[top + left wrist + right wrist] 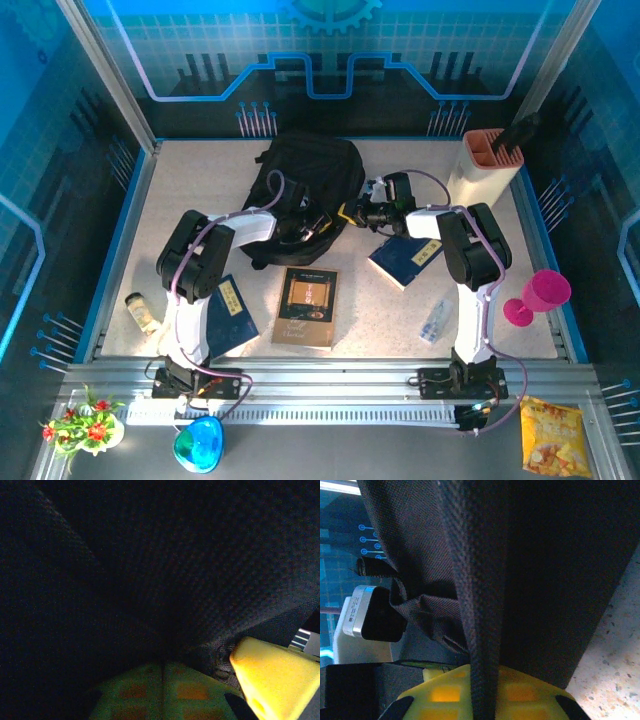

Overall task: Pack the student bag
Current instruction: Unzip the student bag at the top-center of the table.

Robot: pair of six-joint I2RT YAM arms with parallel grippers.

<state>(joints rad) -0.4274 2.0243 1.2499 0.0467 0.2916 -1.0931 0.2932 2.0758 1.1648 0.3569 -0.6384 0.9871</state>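
Observation:
The student bag (305,180), a big black backpack, lies at the back middle of the table. My left gripper (303,228) is at its near edge. In the left wrist view its pads (195,692) are pressed together under dark bag fabric (165,580), with a thin fold pinched between them. My right gripper (350,213) reaches in from the right. It is shut on a black webbing strap (480,605) of the bag, which runs up from between its yellow pads (520,692). A yellow finger of the right gripper (272,680) shows close beside the left one.
A brown book (307,305) lies in the near middle, a blue book (232,315) by the left arm, another blue book (405,258) under the right arm. Small bottles (143,312) (434,322), a pink cup (540,297) and a white holder (487,160) stand around.

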